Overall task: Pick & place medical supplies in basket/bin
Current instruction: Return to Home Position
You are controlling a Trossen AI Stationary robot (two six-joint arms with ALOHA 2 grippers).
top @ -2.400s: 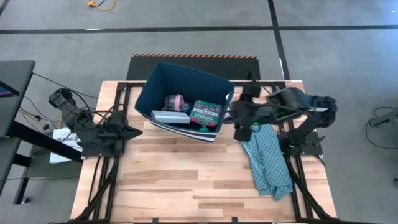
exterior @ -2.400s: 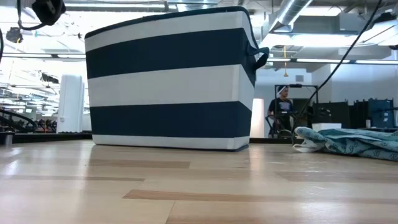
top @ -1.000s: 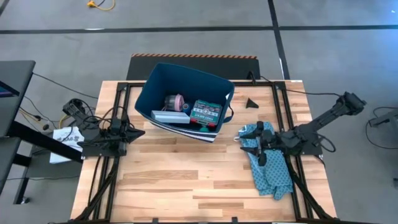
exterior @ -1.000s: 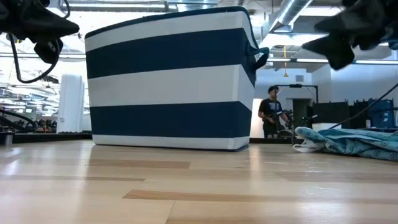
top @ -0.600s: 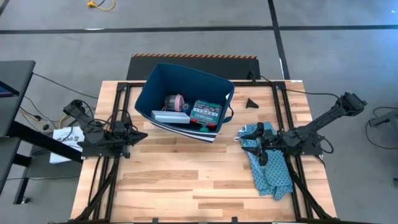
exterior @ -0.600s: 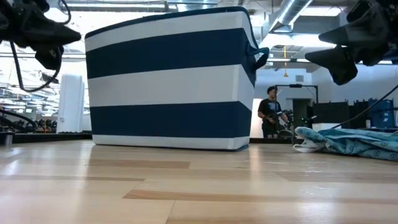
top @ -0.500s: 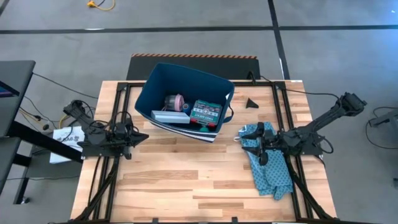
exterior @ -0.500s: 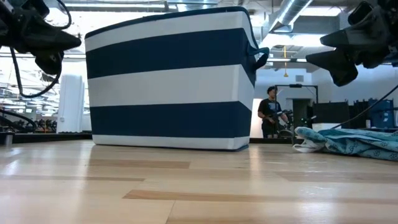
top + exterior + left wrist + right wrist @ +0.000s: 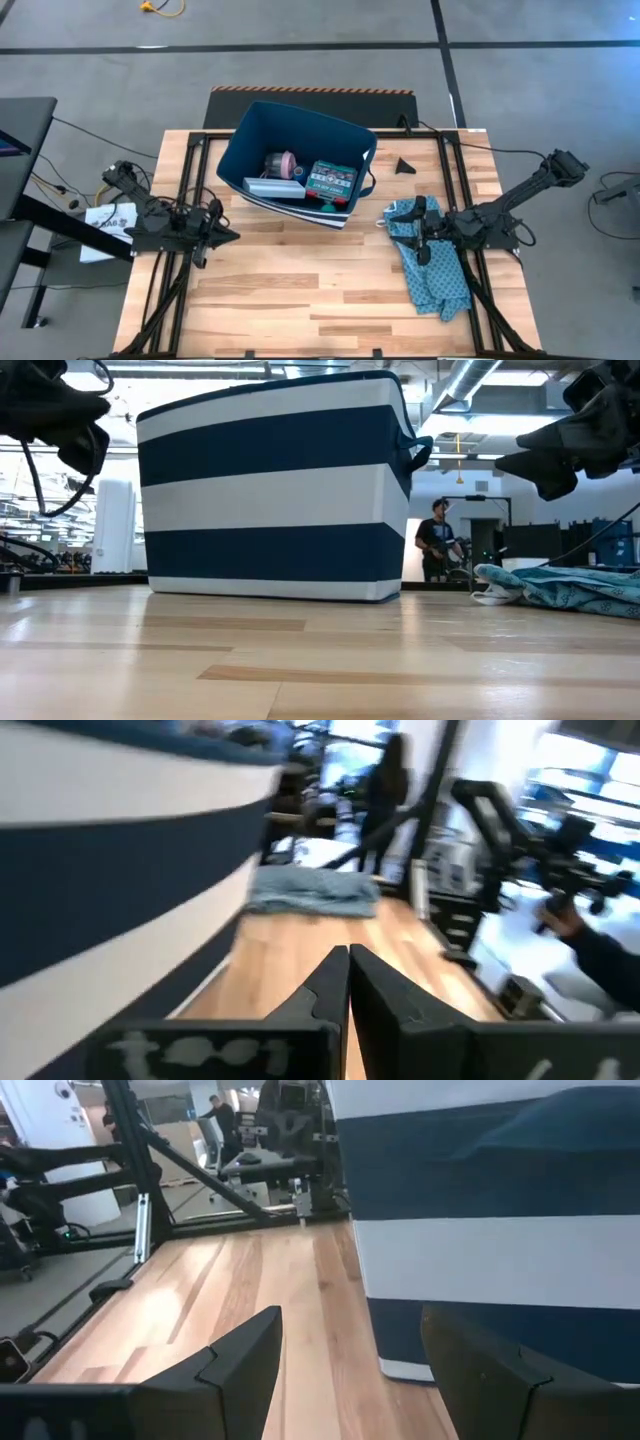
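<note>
The navy bin (image 9: 352, 140) with white stripes stands at the table's far middle; it also shows in the low view (image 9: 270, 490). In it lie a pink roll (image 9: 286, 162), a green-red flat box (image 9: 332, 182) and a pale flat item (image 9: 273, 187). My left gripper (image 9: 230, 237) is shut and empty above the table, left of the bin and nearer than it; its fingers meet in the left wrist view (image 9: 347, 960). My right gripper (image 9: 393, 217) is open and empty right of the bin, over a teal cloth; its fingers stand apart in the right wrist view (image 9: 350, 1325).
A crumpled teal patterned cloth (image 9: 435, 265) lies along the table's right side, also in the low view (image 9: 570, 585). A small black piece (image 9: 404, 165) lies right of the bin. A person (image 9: 437, 540) stands in the room beyond. Bare wood (image 9: 300, 290) spreads across the near half.
My left gripper has swung toward the table's near edge and a little toward the right. My right gripper, which was up beside the bin's right wall more than two seconds ago, now holds nearly still over the teal cloth.
</note>
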